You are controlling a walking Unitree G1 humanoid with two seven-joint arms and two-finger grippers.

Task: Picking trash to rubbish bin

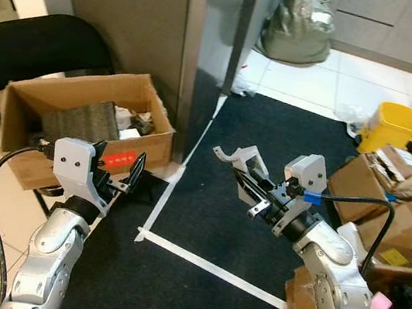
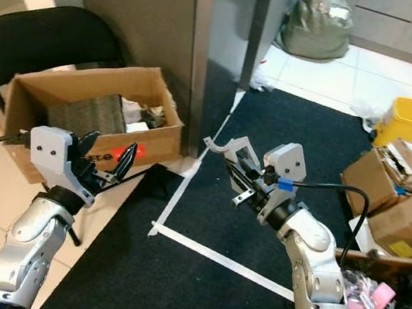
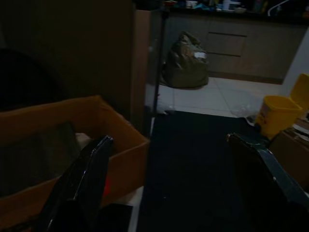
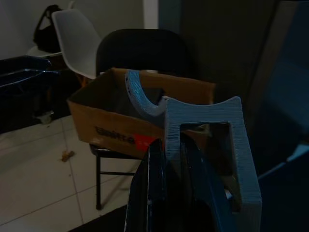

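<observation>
My right gripper is shut on a light grey plastic bracket, held above the dark carpet; the bracket stands up between the fingers in the right wrist view. An open cardboard box with assorted trash inside sits on a black folding chair at the left. My left gripper hangs open just in front of the box's near side, with nothing between its fingers. A yellow bin with its lid up stands at the far right.
A dark cabinet corner rises behind the box. White tape lines cross the carpet. Cardboard boxes pile up on the right, and a stuffed olive bag sits on the tiles at the back.
</observation>
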